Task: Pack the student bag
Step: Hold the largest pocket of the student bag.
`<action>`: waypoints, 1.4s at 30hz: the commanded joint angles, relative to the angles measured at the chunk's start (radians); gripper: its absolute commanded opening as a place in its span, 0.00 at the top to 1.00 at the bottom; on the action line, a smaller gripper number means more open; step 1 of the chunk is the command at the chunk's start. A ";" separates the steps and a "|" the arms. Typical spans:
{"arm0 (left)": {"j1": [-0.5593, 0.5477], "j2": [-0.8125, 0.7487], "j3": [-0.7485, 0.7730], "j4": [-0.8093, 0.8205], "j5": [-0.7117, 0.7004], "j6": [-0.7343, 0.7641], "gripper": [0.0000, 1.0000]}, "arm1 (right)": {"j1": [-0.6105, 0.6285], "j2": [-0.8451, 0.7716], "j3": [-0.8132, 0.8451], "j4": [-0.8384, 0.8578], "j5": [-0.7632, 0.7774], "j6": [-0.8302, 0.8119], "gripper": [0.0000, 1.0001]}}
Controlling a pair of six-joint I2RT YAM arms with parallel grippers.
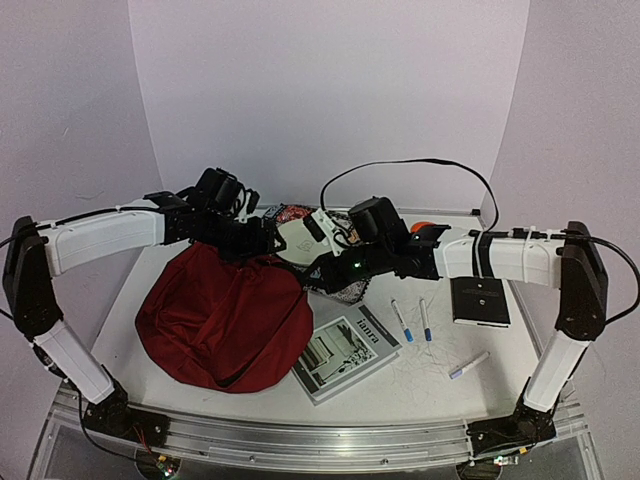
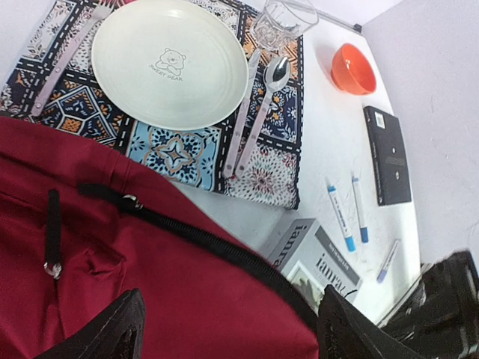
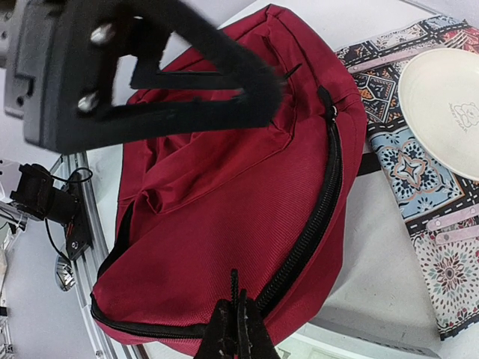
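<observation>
Top external view: student bag [image 1: 222, 318] lies slumped on the left of the surface.
Zipper [image 3: 318, 224]: looks shut where visible, so packing seems not yet begun.
Unpacked: book [image 1: 345, 352], black notebook [image 1: 480, 301], pens [image 1: 401, 320].
Left fingers [image 2: 112, 336]: spread wide, empty, over the bag.
Right fingers [image 3: 221, 333]: pressed together at the zipper; cannot tell if they pinch it.

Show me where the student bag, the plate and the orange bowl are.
student bag [image 1: 215, 325], top external view, middle of red fabric
plate [image 2: 169, 63], left wrist view, its centre
orange bowl [image 2: 353, 71], left wrist view, its inside
</observation>
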 commanded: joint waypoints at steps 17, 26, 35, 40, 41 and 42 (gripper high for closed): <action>-0.022 0.290 0.165 0.015 0.170 -0.109 0.25 | 0.021 0.027 -0.008 0.064 -0.018 -0.082 1.00; -0.027 0.342 0.188 0.015 0.232 -0.089 0.52 | 0.023 0.035 0.000 0.063 -0.012 -0.092 1.00; -0.014 0.340 0.203 0.015 0.184 -0.073 1.00 | 0.030 0.019 0.000 0.050 -0.024 -0.084 1.00; 0.023 0.330 0.217 0.015 0.135 -0.068 1.00 | 0.055 -0.010 -0.016 0.040 -0.025 -0.072 1.00; 0.031 0.327 0.220 0.016 0.124 -0.066 1.00 | 0.060 -0.016 -0.021 0.039 -0.024 -0.068 1.00; 0.038 0.325 0.221 0.015 0.116 -0.065 1.00 | 0.065 -0.023 -0.026 0.038 -0.022 -0.064 1.00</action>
